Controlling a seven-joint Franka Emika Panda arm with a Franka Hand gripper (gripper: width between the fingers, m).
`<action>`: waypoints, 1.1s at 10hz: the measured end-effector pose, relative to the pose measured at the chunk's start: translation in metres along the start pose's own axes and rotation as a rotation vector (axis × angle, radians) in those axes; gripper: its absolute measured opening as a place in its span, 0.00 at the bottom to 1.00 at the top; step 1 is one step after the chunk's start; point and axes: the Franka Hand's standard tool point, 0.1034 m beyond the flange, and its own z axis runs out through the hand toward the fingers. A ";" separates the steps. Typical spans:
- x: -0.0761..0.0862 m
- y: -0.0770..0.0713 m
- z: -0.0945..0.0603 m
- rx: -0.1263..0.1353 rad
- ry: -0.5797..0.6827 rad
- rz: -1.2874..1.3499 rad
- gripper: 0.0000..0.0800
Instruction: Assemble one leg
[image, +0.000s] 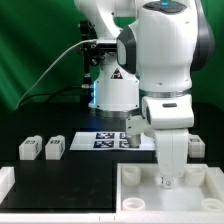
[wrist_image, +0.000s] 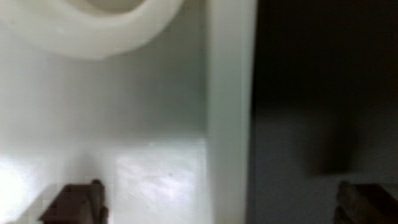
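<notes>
**Operator:** Where are the legs right now?

**Describer:** You have one leg (image: 28, 149) and a second leg (image: 53, 147) side by side on the black worktop (image: 70, 180), at the exterior view's left and well apart from the arm (image: 165, 60). What looks like a third leg (image: 198, 147) sits at the exterior view's right, partly hidden behind the arm.

**Operator:** And the jaws?

**Describer:** Your jaws stand wide apart and grip nothing. In the exterior view they point straight down into the large white tray-like piece (image: 150, 212) at the front of the worktop. In the wrist view you see two dark fingertips (wrist_image: 71, 203) far from each other. The tray's pale floor and one raised edge run between them, and a round white boss (wrist_image: 107, 25) sits further along the floor. I cannot tell whether the fingertips touch the tray. The marker board (image: 100, 140) lies flat on the worktop in front of the robot's base (image: 113, 92).
</notes>
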 end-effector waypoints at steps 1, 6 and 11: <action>0.002 0.000 -0.007 -0.006 -0.002 0.061 0.81; 0.032 -0.026 -0.029 0.001 0.009 0.565 0.81; 0.078 -0.054 -0.025 0.027 0.017 1.190 0.81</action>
